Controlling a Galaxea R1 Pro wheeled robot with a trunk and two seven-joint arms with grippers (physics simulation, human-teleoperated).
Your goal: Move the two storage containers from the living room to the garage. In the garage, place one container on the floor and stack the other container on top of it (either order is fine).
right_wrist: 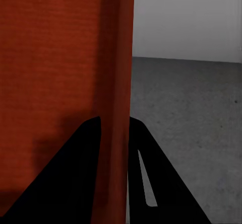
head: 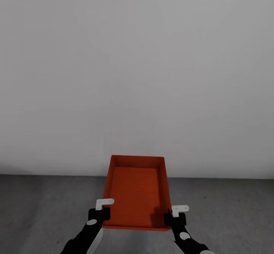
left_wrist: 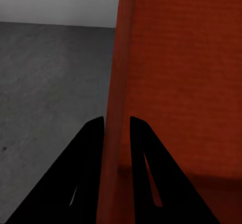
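Observation:
One red-orange storage container (head: 136, 191) hangs in front of me above the dark grey concrete floor (head: 45, 208), held level between both arms. My left gripper (head: 102, 213) is shut on its left wall (left_wrist: 115, 133), one finger inside and one outside. My right gripper (head: 173, 218) is shut on its right wall (right_wrist: 117, 133) in the same way. The bin is empty, with no lid. The second container is out of view.
A plain white wall (head: 137, 67) stands close ahead, meeting the concrete floor just beyond the bin's far end. Bare floor (right_wrist: 191, 108) stretches to both sides of the container.

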